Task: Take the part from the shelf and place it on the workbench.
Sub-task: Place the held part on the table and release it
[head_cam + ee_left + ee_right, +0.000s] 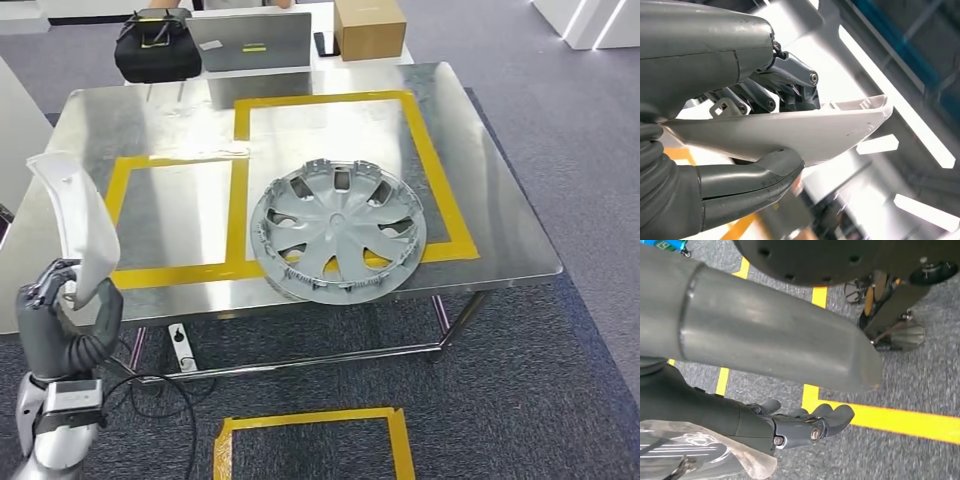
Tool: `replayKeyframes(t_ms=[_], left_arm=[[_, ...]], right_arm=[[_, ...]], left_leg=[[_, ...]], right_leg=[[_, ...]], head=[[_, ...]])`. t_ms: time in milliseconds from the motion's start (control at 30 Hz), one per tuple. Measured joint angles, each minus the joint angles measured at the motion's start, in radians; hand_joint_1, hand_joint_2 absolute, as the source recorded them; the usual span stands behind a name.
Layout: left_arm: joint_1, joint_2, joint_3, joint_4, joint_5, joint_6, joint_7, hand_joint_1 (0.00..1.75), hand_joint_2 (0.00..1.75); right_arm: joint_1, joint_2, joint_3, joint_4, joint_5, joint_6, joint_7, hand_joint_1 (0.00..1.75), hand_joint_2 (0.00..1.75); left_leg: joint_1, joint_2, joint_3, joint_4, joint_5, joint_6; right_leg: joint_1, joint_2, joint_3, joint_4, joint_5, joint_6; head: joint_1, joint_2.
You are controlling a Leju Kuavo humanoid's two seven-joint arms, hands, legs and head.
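Note:
My left hand (56,330) is at the lower left, just off the workbench's (483,170) near left corner. It grips a white curved plastic part (79,225) that stands upright above the hand. In the left wrist view the part (798,132) lies clamped between the thick thumb (753,180) and the darker fingers (791,80). My right hand (798,427) hangs over the carpeted floor with its fingers stretched out and nothing in them.
A grey wheel cover (338,230) lies on the workbench, across the yellow tape (241,190) that marks two rectangles. Behind the bench are a black bag (157,45), a laptop (250,40) and a cardboard box (370,27). Yellow tape (313,420) marks the floor in front.

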Motion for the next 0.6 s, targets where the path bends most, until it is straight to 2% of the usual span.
replayKeyframes(t_ms=[67, 133, 167, 200, 233, 267, 333, 367, 467, 500, 533, 600], left_arm=[[-0.035, 0.031, 0.017, 0.063, -0.027, -0.047, 0.009, 1.75, 1.75], [-0.077, 0.06, 0.03, 0.144, -0.069, -0.084, 0.024, 1.75, 1.75], [-0.101, 0.073, 0.032, 0.192, -0.101, -0.097, 0.037, 1.75, 1.75], [-0.128, 0.086, 0.033, 0.243, -0.138, -0.107, 0.051, 1.75, 1.75], [-0.16, 0.098, 0.032, 0.298, -0.172, -0.115, 0.063, 1.75, 1.75], [-0.194, 0.109, 0.031, 0.353, -0.201, -0.121, 0.073, 1.75, 1.75], [-0.268, 0.125, 0.024, 0.471, -0.25, -0.129, 0.086, 1.75, 1.75], [-0.303, 0.13, 0.019, 0.53, -0.273, -0.133, 0.093, 1.75, 1.75], [-0.384, 0.142, -0.005, 0.699, -0.338, -0.152, 0.108, 1.75, 1.75], [-0.406, 0.145, -0.015, 0.749, -0.358, -0.157, 0.113, 1.75, 1.75], [-0.425, 0.147, -0.025, 0.796, -0.375, -0.16, 0.119, 1.75, 1.75], [-0.451, 0.147, -0.043, 0.872, -0.395, -0.162, 0.128, 1.75, 1.75]], right_arm=[[-0.001, -0.004, 0.0, 0.0, 0.009, 0.005, -0.002, 0.0, 0.0], [-0.001, -0.009, 0.0, 0.0, 0.019, 0.01, -0.004, 0.0, 0.0], [-0.002, -0.012, 0.0, 0.0, 0.024, 0.011, -0.005, 0.0, 0.0], [-0.002, -0.015, 0.0, 0.0, 0.029, 0.013, -0.006, 0.0, 0.0], [-0.004, -0.017, 0.0, 0.0, 0.032, 0.014, -0.007, 0.0, 0.0], [-0.006, -0.019, 0.0, 0.0, 0.035, 0.015, -0.008, 0.0, 0.0], [-0.009, -0.023, 0.0, 0.0, 0.041, 0.016, -0.011, 0.0, 0.0], [-0.011, -0.025, 0.0, 0.0, 0.044, 0.017, -0.012, 0.0, 0.0], [-0.014, -0.034, 0.0, 0.0, 0.051, 0.022, -0.014, 0.0, 0.0], [-0.014, -0.039, 0.0, 0.0, 0.052, 0.024, -0.014, 0.0, 0.0], [-0.014, -0.042, 0.0, 0.0, 0.053, 0.025, -0.014, 0.0, 0.0], [-0.015, -0.047, 0.0, 0.0, 0.054, 0.028, -0.014, 0.0, 0.0]], left_leg=[[0.003, 0.001, -0.038, 0.087, -0.05, -0.012], [0.007, 0.001, -0.099, 0.216, -0.102, -0.02], [0.008, 0.001, -0.118, 0.251, -0.107, -0.022], [0.008, 0.002, -0.122, 0.254, -0.094, -0.022], [0.009, 0.002, -0.105, 0.214, -0.061, -0.021], [0.009, 0.002, -0.076, 0.147, -0.02, -0.018], [0.005, 0.002, -0.021, 0.023, 0.03, -0.01], [0.003, 0.003, -0.009, -0.008, 0.035, -0.006], [0.001, 0.004, -0.006, -0.023, 0.031, 0.007], [0.003, 0.004, -0.004, -0.026, 0.032, 0.014], [0.006, 0.005, -0.001, -0.03, 0.034, 0.02], [0.006, 0.007, 0.0, -0.031, 0.034, 0.028]], right_leg=[[-0.003, -0.001, 0.005, -0.005, 0.002, -0.008], [-0.003, -0.002, 0.007, -0.005, 0.0, -0.012], [-0.003, -0.002, 0.008, -0.005, 0.0, -0.013], [-0.003, -0.002, 0.009, -0.004, -0.001, -0.013], [-0.003, -0.001, 0.01, -0.004, -0.001, -0.012], [-0.003, 0.0, 0.013, -0.004, -0.002, -0.011], [0.001, 0.0, 0.012, -0.002, -0.005, -0.005], [0.002, 0.0, 0.009, -0.001, -0.005, -0.001], [0.001, 0.0, 0.003, -0.002, -0.005, 0.015], [0.001, 0.0, -0.003, 0.009, -0.015, 0.019], [0.001, 0.0, -0.019, 0.039, -0.033, 0.023], [0.001, 0.0, -0.081, 0.161, -0.09, 0.028]], head=[[-0.004, 0.0], [-0.005, 0.0], [-0.005, 0.0], [-0.005, 0.0], [-0.005, 0.0], [-0.006, 0.0], [-0.006, 0.0], [-0.005, 0.0], [-0.005, 0.0], [-0.004, 0.0], [-0.002, 0.0], [0.002, 0.0]])
